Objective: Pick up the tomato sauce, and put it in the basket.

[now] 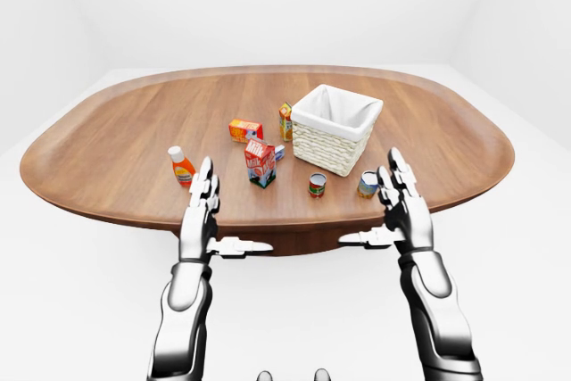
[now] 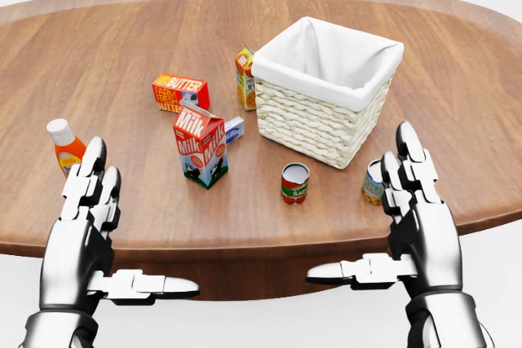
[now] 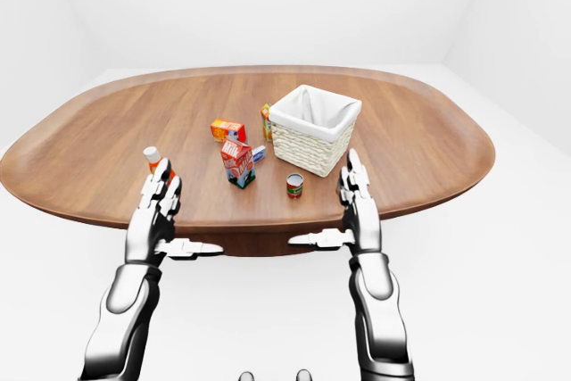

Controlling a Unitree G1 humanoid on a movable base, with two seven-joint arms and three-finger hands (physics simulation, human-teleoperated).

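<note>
Tomato sauce can [image 2: 294, 182]: stood upright at lower centre of the head view, below the basket [image 2: 325, 95], nearer the right hand [image 2: 412, 209], which is held open and empty.

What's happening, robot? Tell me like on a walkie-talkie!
Left hand and right hand open, empty, at table edge. Tomato sauce can upright, untouched, just below basket in head view. Nothing blocking; second can beside right fingers.
</note>
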